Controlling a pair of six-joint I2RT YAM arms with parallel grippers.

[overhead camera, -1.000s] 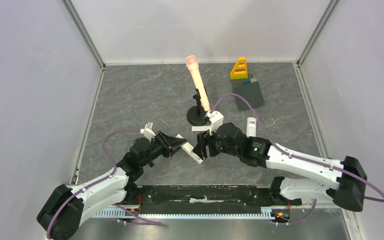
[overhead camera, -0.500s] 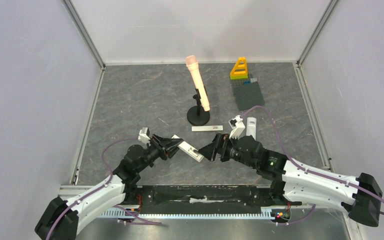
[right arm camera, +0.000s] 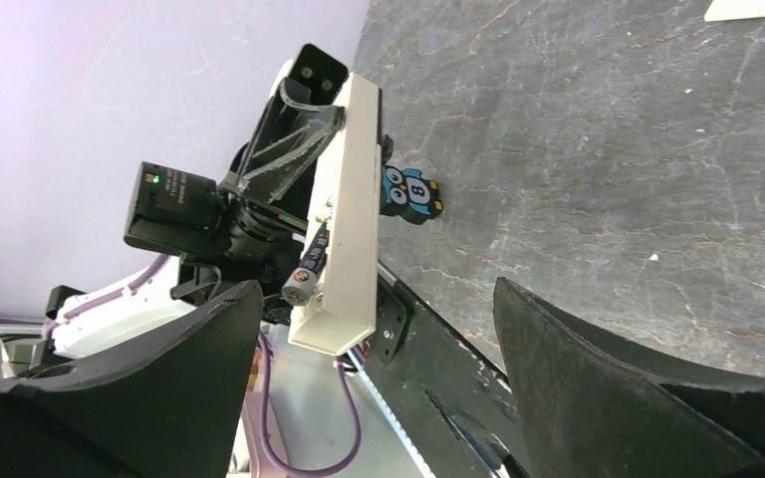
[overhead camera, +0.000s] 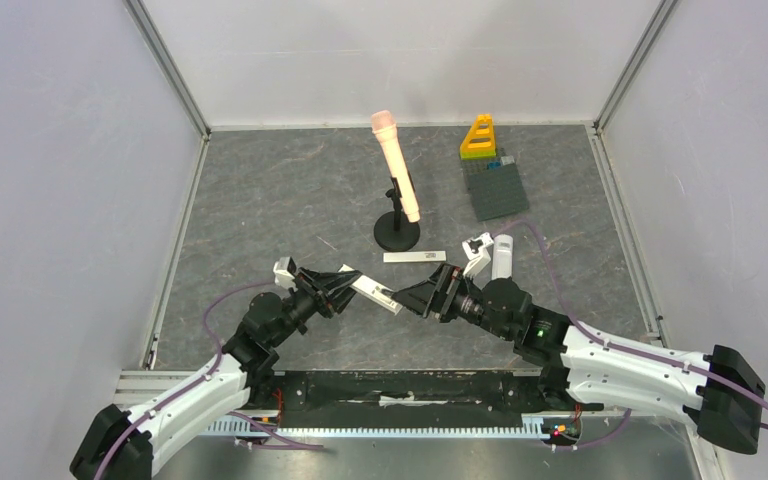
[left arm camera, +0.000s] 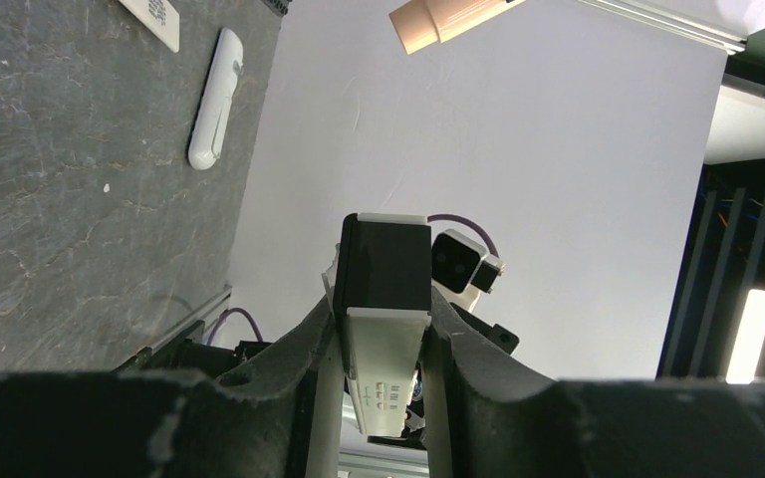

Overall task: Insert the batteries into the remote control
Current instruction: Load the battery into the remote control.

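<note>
Aloft, remote [right arm camera: 354, 189] between left jaws, battery [right arm camera: 306, 267] against it.

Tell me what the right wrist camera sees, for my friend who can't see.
The left gripper holds a white remote, with a small battery lying along its side. The right gripper is wide open and empty in front of it, over the dark table.
</note>
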